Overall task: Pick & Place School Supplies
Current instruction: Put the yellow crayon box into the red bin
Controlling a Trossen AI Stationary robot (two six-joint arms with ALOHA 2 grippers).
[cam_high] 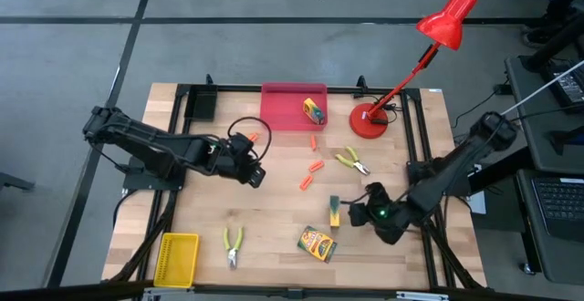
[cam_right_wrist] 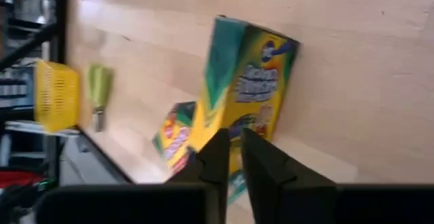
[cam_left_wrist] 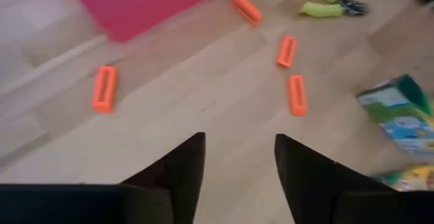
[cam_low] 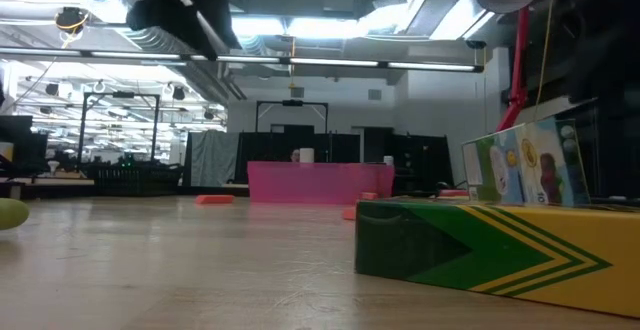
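Near the desk's (cam_high: 182, 109) right front, right hand (cam_right_wrist: 230, 157) nearly shut, empty, near an upright crayon box (cam_right_wrist: 247, 81); second crayon box (cam_high: 317, 243) flat just beside. Left of centre, left hand (cam_left_wrist: 237, 159) open, empty, above the wood; orange sticks (cam_left_wrist: 290, 94) scattered ahead, near the pink tray (cam_high: 283, 100).

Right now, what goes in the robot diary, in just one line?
left hand open above wooden table | right hand empty near upright yellow-and-green crayon box | orange sticks loose
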